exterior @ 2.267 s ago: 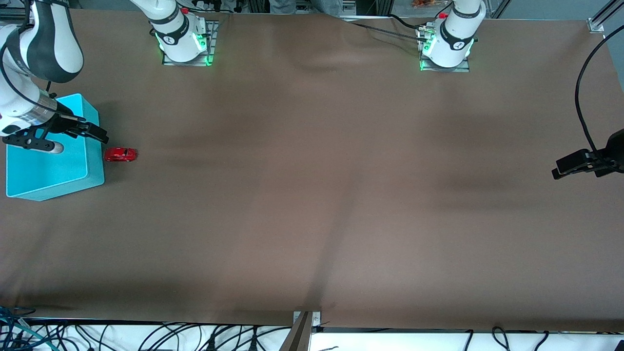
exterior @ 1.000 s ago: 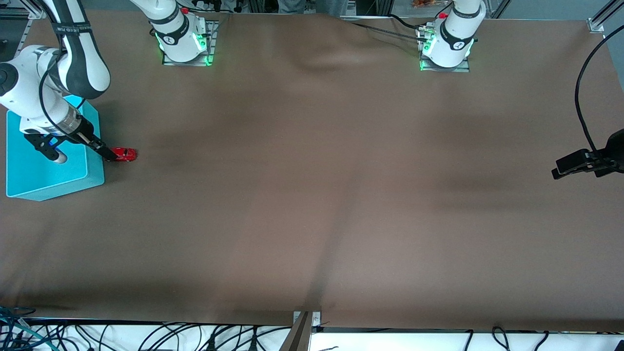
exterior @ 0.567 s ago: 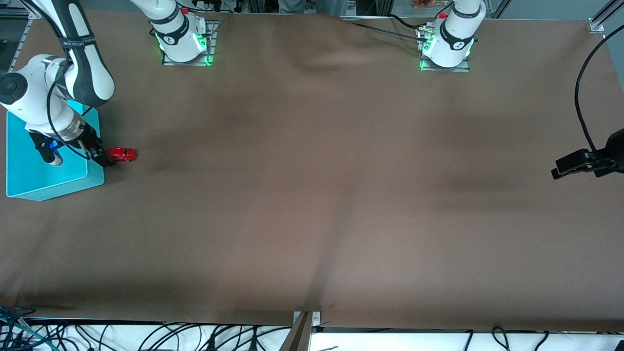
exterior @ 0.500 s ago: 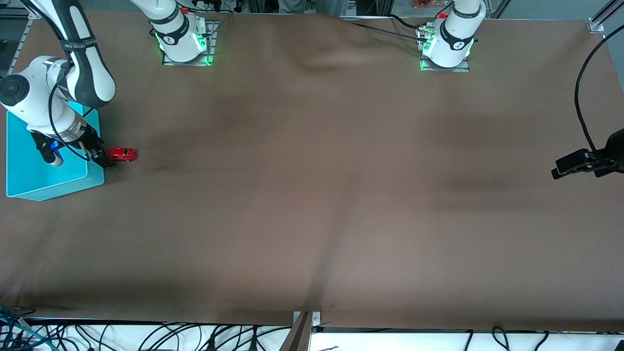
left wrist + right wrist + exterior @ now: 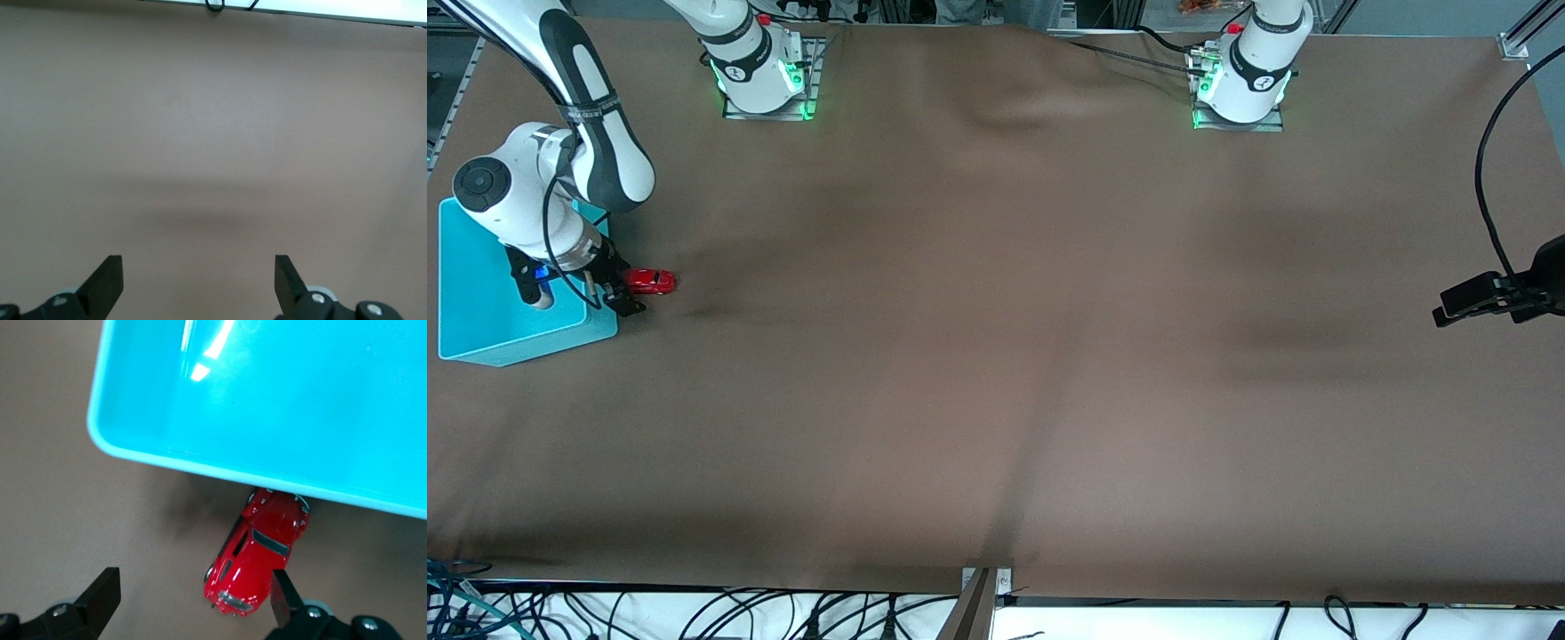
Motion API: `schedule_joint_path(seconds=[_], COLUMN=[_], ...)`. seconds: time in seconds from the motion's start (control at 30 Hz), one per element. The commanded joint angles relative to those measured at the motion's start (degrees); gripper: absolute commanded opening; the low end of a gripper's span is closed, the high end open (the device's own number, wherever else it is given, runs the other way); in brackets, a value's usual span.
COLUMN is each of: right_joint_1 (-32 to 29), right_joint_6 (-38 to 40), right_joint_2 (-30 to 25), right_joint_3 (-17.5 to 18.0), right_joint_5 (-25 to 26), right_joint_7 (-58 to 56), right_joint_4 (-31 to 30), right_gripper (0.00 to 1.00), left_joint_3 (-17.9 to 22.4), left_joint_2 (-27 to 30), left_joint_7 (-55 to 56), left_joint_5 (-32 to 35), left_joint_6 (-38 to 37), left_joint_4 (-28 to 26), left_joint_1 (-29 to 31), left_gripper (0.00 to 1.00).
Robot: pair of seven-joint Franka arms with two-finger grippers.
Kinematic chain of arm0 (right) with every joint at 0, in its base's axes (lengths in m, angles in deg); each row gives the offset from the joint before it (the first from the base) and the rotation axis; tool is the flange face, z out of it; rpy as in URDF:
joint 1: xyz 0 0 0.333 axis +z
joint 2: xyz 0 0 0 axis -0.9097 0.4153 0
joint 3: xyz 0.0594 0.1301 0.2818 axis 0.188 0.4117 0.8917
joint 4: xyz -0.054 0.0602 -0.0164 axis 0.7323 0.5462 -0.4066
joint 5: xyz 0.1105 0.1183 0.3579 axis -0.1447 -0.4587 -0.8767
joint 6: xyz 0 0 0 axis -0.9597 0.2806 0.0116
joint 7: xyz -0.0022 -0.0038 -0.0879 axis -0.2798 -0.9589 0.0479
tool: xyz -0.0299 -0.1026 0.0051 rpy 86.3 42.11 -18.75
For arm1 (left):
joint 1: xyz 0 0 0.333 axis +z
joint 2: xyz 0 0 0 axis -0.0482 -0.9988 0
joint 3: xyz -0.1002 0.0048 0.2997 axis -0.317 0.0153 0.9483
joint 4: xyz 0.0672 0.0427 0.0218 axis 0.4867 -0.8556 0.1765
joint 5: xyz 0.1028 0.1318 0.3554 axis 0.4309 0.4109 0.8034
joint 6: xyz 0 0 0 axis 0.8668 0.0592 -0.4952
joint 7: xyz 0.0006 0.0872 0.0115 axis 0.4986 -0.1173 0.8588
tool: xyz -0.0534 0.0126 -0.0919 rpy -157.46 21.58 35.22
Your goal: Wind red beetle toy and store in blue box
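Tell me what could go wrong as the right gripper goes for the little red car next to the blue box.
The red beetle toy sits right against the blue box, so a finger of the open right gripper may hit the box wall. The toy sits off-centre between the fingers and on wheels, so a nudge could roll it away.

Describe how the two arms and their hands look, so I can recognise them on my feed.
Both arms are glossy white with dark grey joint bands, on bases glowing green. The right hand has black fingers and a blue detail; the left hand is black, trailing a black cable.
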Motion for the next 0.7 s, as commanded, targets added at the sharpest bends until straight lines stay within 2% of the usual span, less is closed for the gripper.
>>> schedule_joint_path(seconds=[0.0, 0.5, 0.67], right_joint_1=[-0.25, -0.25, -0.25], right_joint_6=[-1.45, -1.36, -1.36], right_joint_2=[0.43, 0.34, 0.34], right_joint_3=[-0.39, -4.08, -4.34], right_joint_5=[1.18, 1.18, 1.18], right_joint_7=[2.53, 3.41, 3.93], right_joint_4=[-0.58, -1.72, -2.34], right_gripper=[1.00, 1.00, 1.00], left_joint_3=[0.28, 0.28, 0.37], left_joint_2=[0.17, -0.09, -0.27], left_joint_7=[-0.94, -0.77, -0.86], left_joint_5=[0.60, 0.86, 0.78], left_joint_6=[-0.27, -0.27, -0.01], left_joint_4=[-0.02, -0.02, 0.07], left_joint_1=[-0.89, -2.57, -2.66], left_gripper=[1.00, 1.00, 1.00])
